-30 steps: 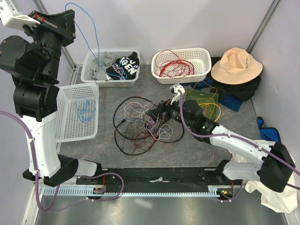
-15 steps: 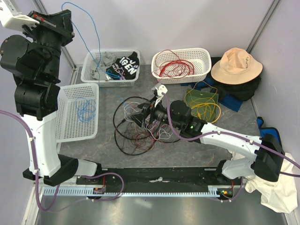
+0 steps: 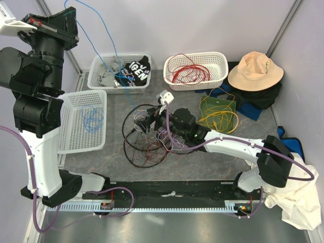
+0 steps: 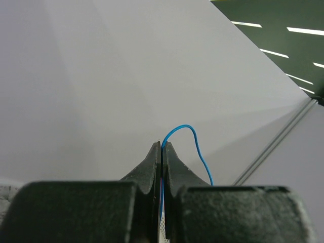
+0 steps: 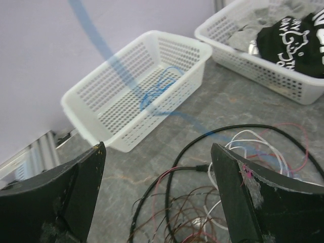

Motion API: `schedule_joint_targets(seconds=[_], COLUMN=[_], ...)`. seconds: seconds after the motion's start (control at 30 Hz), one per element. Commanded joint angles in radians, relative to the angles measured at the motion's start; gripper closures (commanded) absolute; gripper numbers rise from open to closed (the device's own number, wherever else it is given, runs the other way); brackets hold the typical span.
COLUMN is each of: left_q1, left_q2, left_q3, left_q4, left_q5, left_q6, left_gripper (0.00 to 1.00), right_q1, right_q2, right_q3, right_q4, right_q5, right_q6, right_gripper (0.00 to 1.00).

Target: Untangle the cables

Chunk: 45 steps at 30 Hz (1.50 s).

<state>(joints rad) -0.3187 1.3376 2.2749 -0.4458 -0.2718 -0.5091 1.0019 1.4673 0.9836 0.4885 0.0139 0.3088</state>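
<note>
Cable (image 4: 185,125), blue, between left fingers (image 4: 151,169)

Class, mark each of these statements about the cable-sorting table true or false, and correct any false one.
1. The left hand is shut on a blue cable. True.
2. The right hand grips a black cable. False: its fingers stand wide apart over the tangled heap, holding nothing.
3. Red cables lie in the far basket. True.
4. The side basket holds yellow cables. False: it holds a blue coil.
</note>
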Motion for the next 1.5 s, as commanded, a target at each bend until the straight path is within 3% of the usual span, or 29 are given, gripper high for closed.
schedule_joint_targets(seconds=[0.0, 0.13, 0.3, 0.47, 0.8, 0.9, 1.03, 1.17, 1.27, 1.47], left_q1=[-0.028, -0.042, -0.043, -0.043, -0.045, -0.045, -0.048, -0.046, -0.048, -0.048], left_q2=[-0.035, -0.058, -0.078, -0.087, -0.087, -0.089, -0.095, -0.113, -0.127, -0.149], left_q3=[-0.049, -0.095, -0.127, -0.133, -0.132, -0.137, -0.138, -0.150, -0.178, -0.242], left_q4=[0.024, 0.019, 0.019, 0.018, 0.018, 0.016, 0.015, 0.013, 0.015, 0.024], left_q5=[0.042, 0.045, 0.034, 0.025, 0.054, 0.074, 0.089, 0.100, 0.103, 0.097], left_q6=[-0.051, -0.054, -0.039, -0.011, -0.028, -0.046, -0.058, -0.059, -0.060, -0.066], left_gripper=[0.98, 0.98, 0.98, 0.98, 0.98, 0.98, 0.98, 0.98, 0.98, 0.98], right_q1=[0.017, 0.029, 0.049, 0.073, 0.110, 0.112, 0.110, 0.110, 0.109, 0.110], right_q2=[0.063, 0.151, 0.206, 0.177, 0.178, 0.208, 0.275, 0.343, 0.387, 0.377], right_q3=[0.098, 0.200, 0.274, 0.245, 0.202, 0.222, 0.289, 0.378, 0.437, 0.371], right_q4=[0.124, 0.131, 0.156, 0.186, 0.144, 0.147, 0.148, 0.122, 0.076, 0.105], right_q5=[0.139, 0.216, 0.112, -0.001, -0.052, 0.009, 0.284, 0.459, 0.527, 0.534], right_q6=[-0.068, -0.096, -0.062, -0.045, -0.069, -0.102, -0.160, -0.217, -0.229, -0.202], right_gripper=[0.07, 0.07, 0.07, 0.08, 0.08, 0.08, 0.07, 0.07, 0.09, 0.09])
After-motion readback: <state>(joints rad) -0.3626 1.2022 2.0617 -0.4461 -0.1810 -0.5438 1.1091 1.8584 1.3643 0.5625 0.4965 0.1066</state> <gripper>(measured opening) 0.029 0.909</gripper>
